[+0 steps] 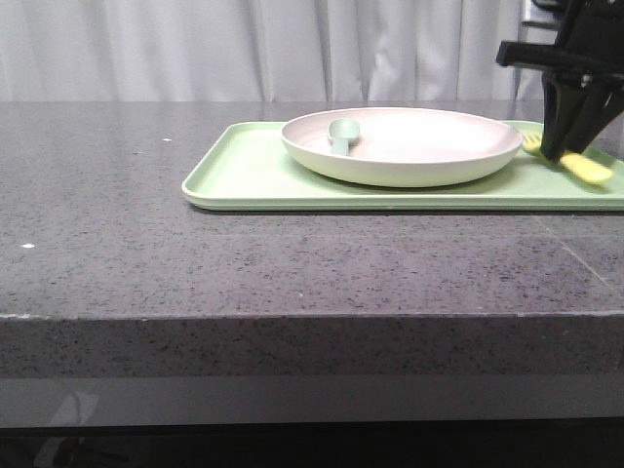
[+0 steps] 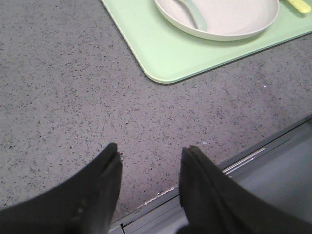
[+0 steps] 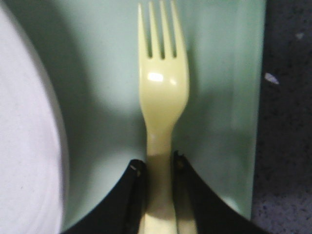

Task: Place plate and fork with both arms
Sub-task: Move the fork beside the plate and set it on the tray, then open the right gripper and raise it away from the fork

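Observation:
The pinkish-cream plate point(image 1: 409, 146) sits on the light-green tray point(image 1: 244, 171), with a grey-green spoon point(image 1: 342, 132) lying in it. The yellow fork point(image 1: 590, 170) lies on the tray just right of the plate. My right gripper point(image 1: 564, 151) reaches down onto it. In the right wrist view its jaws point(image 3: 158, 165) are closed against both sides of the fork's handle point(image 3: 163, 92), tines pointing away, the plate's rim point(image 3: 24, 146) beside it. My left gripper point(image 2: 151, 153) is open and empty over bare counter near the front edge; plate point(image 2: 224, 19) and fork point(image 2: 300, 5) lie far ahead.
The tray point(image 2: 161, 53) lies on a dark speckled stone counter point(image 1: 117, 195). In the right wrist view the tray's edge point(image 3: 253, 122) runs close beside the fork. A white curtain hangs behind the counter.

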